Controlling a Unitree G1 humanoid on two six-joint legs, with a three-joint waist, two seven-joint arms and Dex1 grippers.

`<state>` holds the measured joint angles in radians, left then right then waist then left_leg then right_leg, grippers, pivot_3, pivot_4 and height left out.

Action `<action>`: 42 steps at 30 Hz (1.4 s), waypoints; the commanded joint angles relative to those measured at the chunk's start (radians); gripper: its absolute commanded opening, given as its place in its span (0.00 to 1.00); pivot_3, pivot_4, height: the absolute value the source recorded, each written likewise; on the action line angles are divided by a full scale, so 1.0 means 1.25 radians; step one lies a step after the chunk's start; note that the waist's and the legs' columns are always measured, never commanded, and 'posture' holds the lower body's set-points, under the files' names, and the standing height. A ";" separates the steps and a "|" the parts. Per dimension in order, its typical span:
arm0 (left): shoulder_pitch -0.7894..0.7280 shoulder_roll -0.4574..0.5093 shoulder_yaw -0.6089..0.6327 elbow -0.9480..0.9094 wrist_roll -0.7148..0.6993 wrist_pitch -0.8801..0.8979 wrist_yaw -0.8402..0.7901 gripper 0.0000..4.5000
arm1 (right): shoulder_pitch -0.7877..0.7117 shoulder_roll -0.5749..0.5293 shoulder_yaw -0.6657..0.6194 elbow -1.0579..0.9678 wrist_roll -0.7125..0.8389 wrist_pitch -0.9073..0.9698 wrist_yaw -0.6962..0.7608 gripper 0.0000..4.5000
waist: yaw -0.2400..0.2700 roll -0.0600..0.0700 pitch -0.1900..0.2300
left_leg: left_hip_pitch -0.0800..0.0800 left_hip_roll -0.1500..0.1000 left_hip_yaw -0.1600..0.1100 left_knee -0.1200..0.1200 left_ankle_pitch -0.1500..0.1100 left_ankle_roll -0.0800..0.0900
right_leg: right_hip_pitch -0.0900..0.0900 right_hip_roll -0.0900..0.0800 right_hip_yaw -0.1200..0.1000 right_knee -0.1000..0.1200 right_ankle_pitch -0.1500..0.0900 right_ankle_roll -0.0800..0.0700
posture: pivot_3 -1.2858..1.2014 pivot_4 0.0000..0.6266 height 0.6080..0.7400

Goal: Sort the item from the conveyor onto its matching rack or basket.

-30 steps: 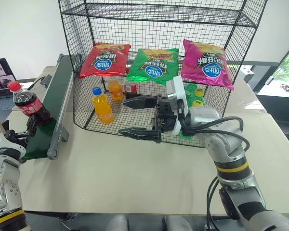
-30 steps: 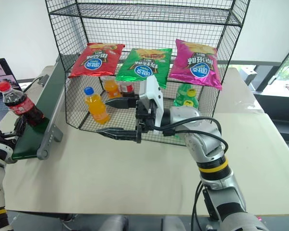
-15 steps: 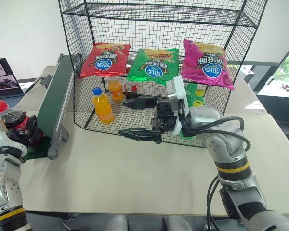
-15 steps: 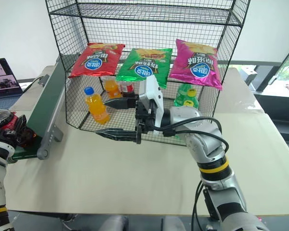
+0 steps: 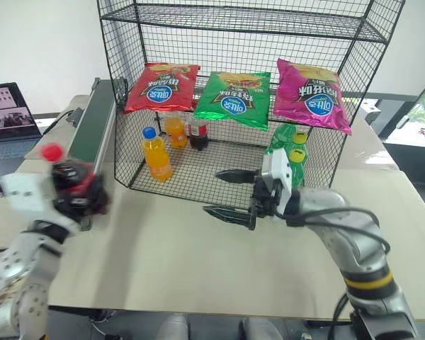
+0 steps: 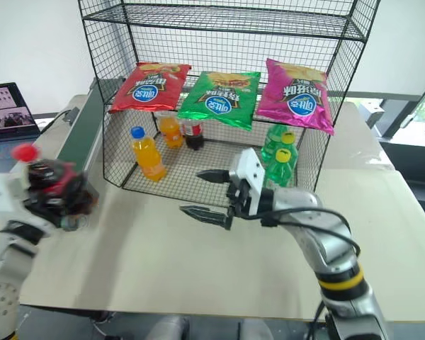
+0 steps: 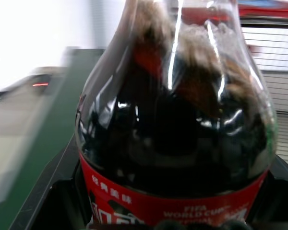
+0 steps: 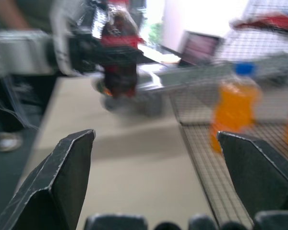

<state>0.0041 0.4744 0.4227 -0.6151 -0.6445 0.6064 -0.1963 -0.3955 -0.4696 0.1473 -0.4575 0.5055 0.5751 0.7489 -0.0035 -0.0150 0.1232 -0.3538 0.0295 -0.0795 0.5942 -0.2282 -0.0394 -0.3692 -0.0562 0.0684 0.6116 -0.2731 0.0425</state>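
Cola bottle (image 5: 72,178) lifted off conveyor (image 5: 93,127) by left gripper (image 5: 81,195), right gripper (image 5: 234,195) lowered.

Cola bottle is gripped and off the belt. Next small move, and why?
Probably carry the cola bottle on toward the rack. The left gripper is shut on the bottle beside the conveyor, while the right one waits open in front of the rack, pointing at it: likely the left one will put the bottle in the rack itself.

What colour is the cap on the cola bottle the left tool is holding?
Red. The cap on the cola bottle shows best in the right eye view.
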 commanded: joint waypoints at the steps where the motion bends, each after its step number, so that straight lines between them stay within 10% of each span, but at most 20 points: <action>1: -0.083 -0.035 -0.129 0.032 0.057 -0.031 -0.003 0.69 | 0.051 0.025 -0.007 -0.077 -0.057 0.003 -0.117 1.00 | -0.006 0.000 0.000 | 0.000 0.000 0.000 0.000 0.000 0.000 | 0.000 0.001 0.000 0.000 0.000 0.000 | 0.52 0.24 0.98; 9: -0.372 -0.175 -0.324 0.532 0.256 -0.284 -0.075 0.69 | 0.101 0.079 0.011 -0.080 -0.178 0.006 -0.283 1.00 | -0.007 0.000 0.000 | 0.000 0.000 0.000 0.000 0.000 0.000 | 0.000 0.002 0.001 0.000 0.000 0.000 | 0.52 0.24 0.98; 22: -0.615 -0.294 -0.322 1.064 0.354 -0.606 -0.154 0.69 | 0.115 0.155 0.012 -0.085 -0.251 0.039 -0.398 1.00 | -0.009 0.000 0.000 | -0.002 -0.001 -0.001 0.000 0.000 0.001 | 0.000 0.001 0.000 -0.001 0.000 0.001 | 0.52 0.24 0.98; 26: -0.622 -0.297 -0.319 1.101 0.362 -0.644 -0.173 0.99 | 0.120 0.153 0.012 -0.090 -0.251 0.044 -0.397 1.00 | -0.010 0.000 0.000 | -0.001 -0.001 -0.001 0.000 0.000 0.001 | 0.000 0.001 0.000 0.000 -0.002 0.004 | 0.52 0.24 0.98; 42: -0.326 -0.226 -0.322 0.624 0.325 -0.393 -0.206 1.00 | 0.114 0.141 -0.002 -0.038 -0.235 0.020 -0.343 1.00 | -0.009 0.001 0.000 | 0.000 0.000 -0.001 0.000 0.000 0.001 | 0.000 0.001 0.000 0.001 0.000 0.001 | 0.52 0.24 0.98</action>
<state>-0.3998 0.1852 0.0188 0.2549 -0.2199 0.0875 -0.4534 -0.2470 -0.2929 0.1604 -0.4897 0.2042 0.6320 0.3097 -0.0154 -0.0132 0.1233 -0.3540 0.0289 -0.0806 0.5949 -0.2284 -0.0380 -0.3690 -0.0551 0.0687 0.6133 -0.2733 0.0441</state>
